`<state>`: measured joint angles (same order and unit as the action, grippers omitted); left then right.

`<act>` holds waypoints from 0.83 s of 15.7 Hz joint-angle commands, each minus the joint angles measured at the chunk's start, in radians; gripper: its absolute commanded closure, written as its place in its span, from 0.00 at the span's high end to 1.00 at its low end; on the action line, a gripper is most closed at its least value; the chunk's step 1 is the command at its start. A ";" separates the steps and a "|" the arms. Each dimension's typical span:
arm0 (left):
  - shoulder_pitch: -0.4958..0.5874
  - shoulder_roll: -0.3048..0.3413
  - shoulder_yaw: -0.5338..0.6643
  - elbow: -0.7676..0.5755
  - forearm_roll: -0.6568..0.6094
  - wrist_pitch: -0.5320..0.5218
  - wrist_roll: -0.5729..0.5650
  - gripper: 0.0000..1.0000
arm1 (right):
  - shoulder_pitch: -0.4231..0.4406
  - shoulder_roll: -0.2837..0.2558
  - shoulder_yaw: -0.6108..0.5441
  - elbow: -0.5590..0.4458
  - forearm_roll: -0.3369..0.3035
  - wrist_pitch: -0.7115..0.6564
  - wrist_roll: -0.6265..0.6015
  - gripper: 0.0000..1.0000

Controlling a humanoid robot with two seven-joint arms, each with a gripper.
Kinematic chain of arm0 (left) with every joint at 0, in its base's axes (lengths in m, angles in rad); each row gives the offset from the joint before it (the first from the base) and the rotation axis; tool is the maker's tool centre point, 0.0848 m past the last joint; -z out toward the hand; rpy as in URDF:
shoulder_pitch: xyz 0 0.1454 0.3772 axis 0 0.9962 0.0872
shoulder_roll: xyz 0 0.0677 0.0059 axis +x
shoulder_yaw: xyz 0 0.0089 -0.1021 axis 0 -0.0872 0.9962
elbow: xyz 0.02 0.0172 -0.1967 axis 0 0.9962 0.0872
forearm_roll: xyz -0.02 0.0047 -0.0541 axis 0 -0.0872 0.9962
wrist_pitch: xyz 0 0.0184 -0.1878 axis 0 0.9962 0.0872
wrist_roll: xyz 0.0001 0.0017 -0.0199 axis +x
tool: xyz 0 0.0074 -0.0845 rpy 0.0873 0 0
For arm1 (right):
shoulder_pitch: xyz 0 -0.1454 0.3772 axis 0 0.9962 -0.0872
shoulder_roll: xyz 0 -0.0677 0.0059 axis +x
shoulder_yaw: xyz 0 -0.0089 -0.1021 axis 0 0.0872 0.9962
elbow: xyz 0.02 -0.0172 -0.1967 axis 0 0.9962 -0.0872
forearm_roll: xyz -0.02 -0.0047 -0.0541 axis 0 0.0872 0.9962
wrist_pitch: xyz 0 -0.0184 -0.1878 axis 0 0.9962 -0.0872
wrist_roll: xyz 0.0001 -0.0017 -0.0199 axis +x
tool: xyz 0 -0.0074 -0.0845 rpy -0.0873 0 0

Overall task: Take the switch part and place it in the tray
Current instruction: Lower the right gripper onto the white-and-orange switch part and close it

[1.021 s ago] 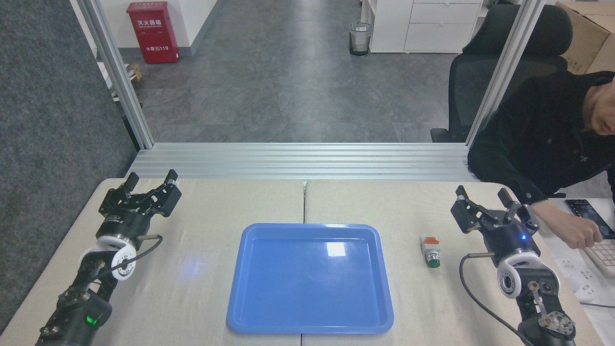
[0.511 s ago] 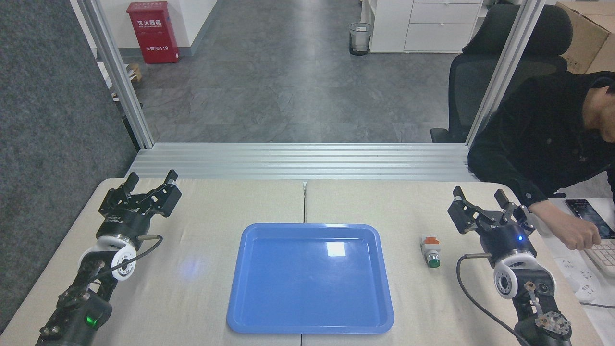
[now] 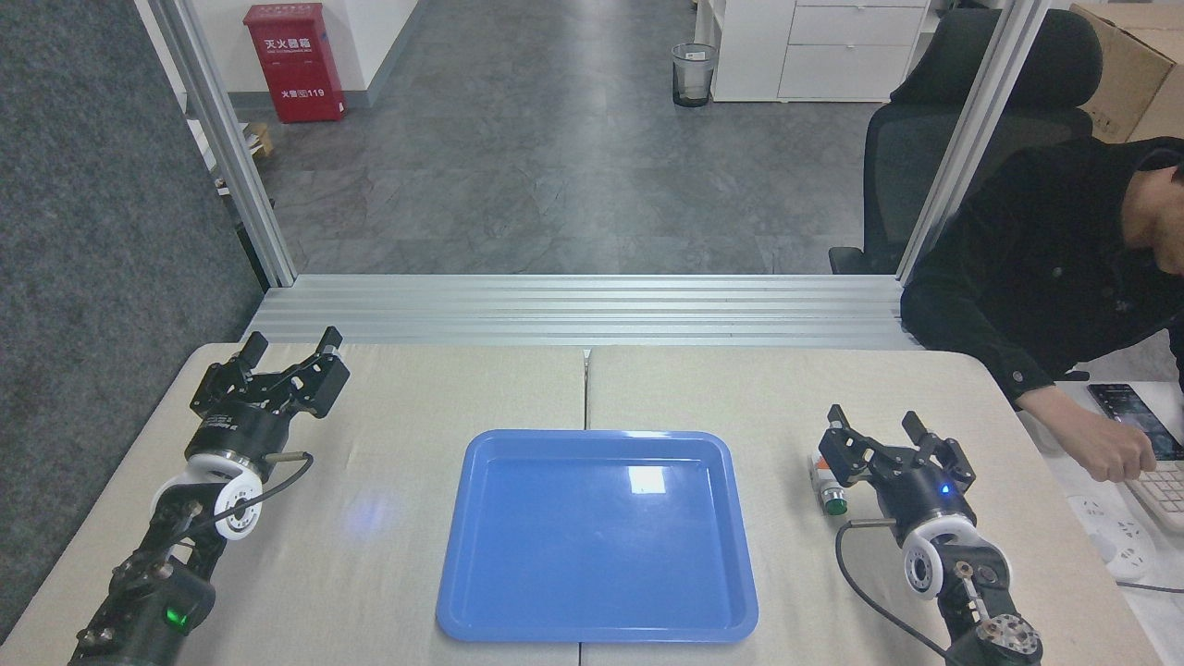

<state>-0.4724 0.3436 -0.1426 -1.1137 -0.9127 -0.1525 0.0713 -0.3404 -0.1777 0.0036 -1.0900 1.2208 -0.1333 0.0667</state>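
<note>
The switch part lies on the table just right of the tray, green button toward me, orange-red block at the far end, partly hidden by my right gripper. The blue tray rests flat in the middle of the table with nothing in it. My right gripper stands open, its left finger right beside the switch part and the gap between the fingers a little to the part's right. My left gripper is open near the table's far left corner, far from both.
A person in a black sleeve leans in at the right, hand on a keyboard beside a phone. An office chair stands behind. An aluminium frame borders the table's far edge.
My right arm has swung left and toward me, bringing its open gripper from the table's right edge to beside the switch part. The left arm has not moved.
</note>
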 commanded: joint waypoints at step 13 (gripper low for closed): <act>0.000 0.000 0.000 0.000 0.000 0.001 -0.001 1.00 | -0.083 0.066 0.225 0.378 0.051 0.230 -0.185 0.26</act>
<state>-0.4724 0.3436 -0.1427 -1.1137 -0.9127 -0.1525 0.0713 -0.3937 -0.1248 0.1693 -0.8072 1.2767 0.0429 -0.0611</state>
